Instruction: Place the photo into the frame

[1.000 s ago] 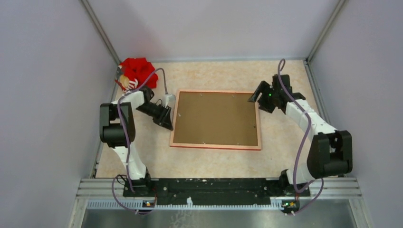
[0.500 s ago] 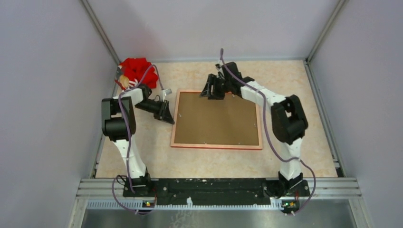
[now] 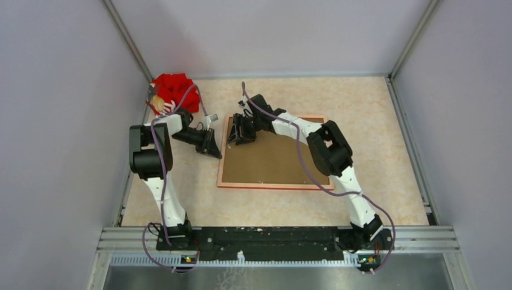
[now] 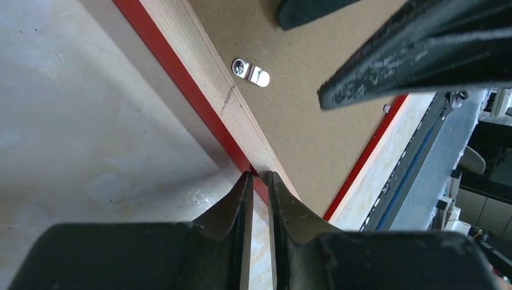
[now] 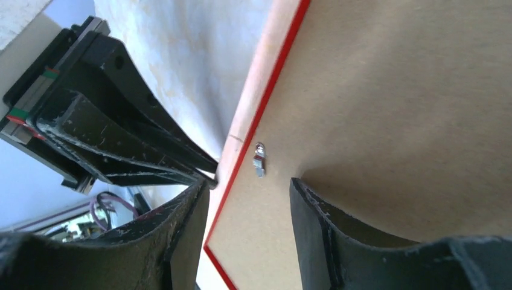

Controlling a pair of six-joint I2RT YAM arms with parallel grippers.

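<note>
Frame [image 3: 265, 184] lies back-up on the table [image 3: 362, 121], pale wood rim around the brown backing panel [image 3: 275, 160]. The red face shows only as a thin line at the edges. The print is not seen in any view.

Top view: both grippers are at the frame's left side. The left gripper [image 3: 211, 148] is outside the rim; the right gripper [image 3: 236, 136] is over the far-left corner.

Left wrist view: the fingers are nearly together, with a thin slit and nothing in it. The tips [image 4: 244, 181] are against the frame's red edge. A metal turn clip [image 4: 251, 72] sits on the panel just inside the rim.

Right wrist view: the jaws stand roughly half open, just inside the left rim and clamping nothing. Both fingers are over the panel. The left gripper's fingers [image 5: 139, 151] are just beside them.

A red bundle [image 3: 175, 87] sits in the far-left corner, apart from the frame.
</note>
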